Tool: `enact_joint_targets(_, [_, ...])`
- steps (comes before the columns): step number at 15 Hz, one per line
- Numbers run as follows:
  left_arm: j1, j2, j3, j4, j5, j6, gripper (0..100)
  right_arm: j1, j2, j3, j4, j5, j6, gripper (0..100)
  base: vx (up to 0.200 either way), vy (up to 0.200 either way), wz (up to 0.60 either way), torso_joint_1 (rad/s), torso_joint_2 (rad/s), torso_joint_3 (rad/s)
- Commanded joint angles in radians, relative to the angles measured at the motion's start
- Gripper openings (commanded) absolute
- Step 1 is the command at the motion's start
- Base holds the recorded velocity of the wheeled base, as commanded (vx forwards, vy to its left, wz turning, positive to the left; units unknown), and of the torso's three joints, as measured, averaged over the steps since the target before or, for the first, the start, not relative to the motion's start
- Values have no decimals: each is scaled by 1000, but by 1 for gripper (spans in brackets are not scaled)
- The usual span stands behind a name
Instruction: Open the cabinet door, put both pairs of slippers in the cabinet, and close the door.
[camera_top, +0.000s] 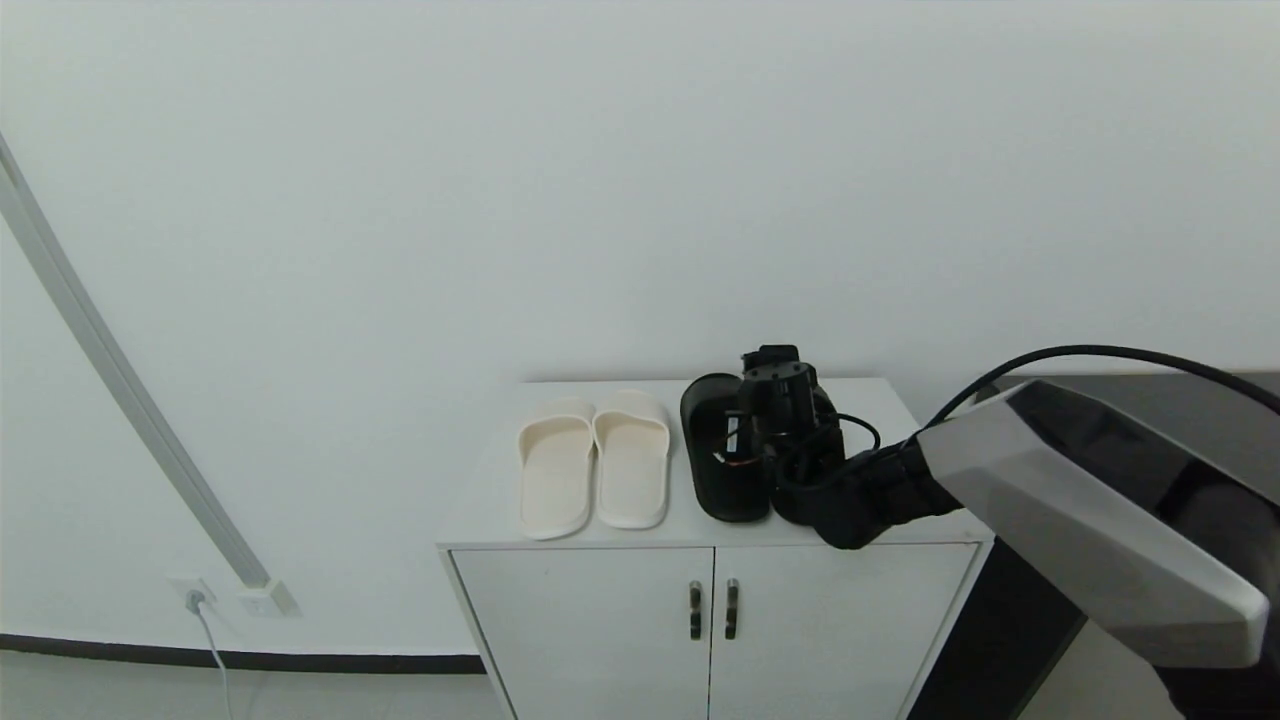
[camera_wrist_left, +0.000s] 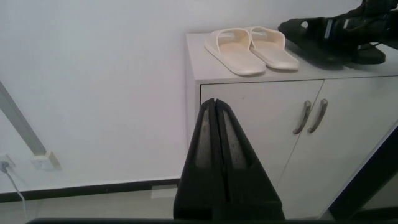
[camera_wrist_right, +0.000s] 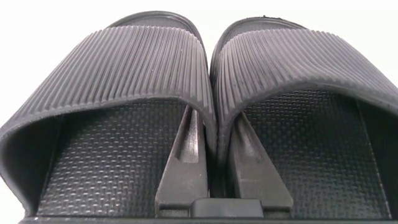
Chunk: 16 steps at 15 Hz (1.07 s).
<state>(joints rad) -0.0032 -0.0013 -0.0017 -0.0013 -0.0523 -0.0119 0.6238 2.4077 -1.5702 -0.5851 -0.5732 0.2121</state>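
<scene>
A white cabinet (camera_top: 480, 522) has both doors (camera_top: 590, 630) shut, with cream slippers (camera_top: 593, 470) and black slippers (camera_top: 722, 465) side by side on its top. The right gripper (camera_wrist_right: 214, 130) has one finger inside each black slipper and clamps their touching inner walls, likely so that the pair lifts as one. The left gripper (camera_wrist_left: 215, 103), pressed together and empty, hangs low before the cabinet.

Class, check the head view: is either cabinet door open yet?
No, both cabinet doors are shut flush, handles side by side at the middle.
</scene>
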Motion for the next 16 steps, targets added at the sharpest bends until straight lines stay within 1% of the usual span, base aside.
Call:
enact_joint_targets(1, [0,1,0,0,0,0,0,-1,-148,104,-2,21,1,0,0,0,0,0,0,0])
enact_joint_targets(2, [0,1,0,0,0,0,0,1,-228,174,-2,39,1,0,0,0,0,0,0,0])
enact_joint_targets(4, [0,1,0,0,0,1,0,7,-332,274,-2,84,0,0,0,0,0,0,0,0])
enact_joint_targets(7, [0,1,0,0,0,0,0,25,-493,481,-18,197,-14,0,0,0,0,0,0,0])
enact_joint_targets(8, [0,1,0,0,2,0,0,34,-550,575,-33,262,-37,0,0,0,0,0,0,0])
enact_joint_targets(9, [0,1,0,0,2,0,0,39,-576,622,-51,300,-48,0,0,0,0,0,0,0])
enact_joint_targets(10, [0,1,0,0,2,-2,0,53,-621,705,-98,397,-85,0,0,0,0,0,0,0])
enact_joint_targets(12, [0,1,0,0,2,-2,0,79,-680,823,-153,516,-146,0,0,0,0,0,0,0])
enact_joint_targets(14, [0,1,0,0,2,-3,0,93,-739,888,-159,636,-165,0,0,0,0,0,0,0])
enact_joint_targets(15, [0,1,0,0,2,-3,0,96,-772,929,-153,714,-171,0,0,0,0,0,0,0])
enact_joint_targets(16, [0,1,0,0,2,-3,0,97,-785,949,-153,748,-188,0,0,0,0,0,0,0])
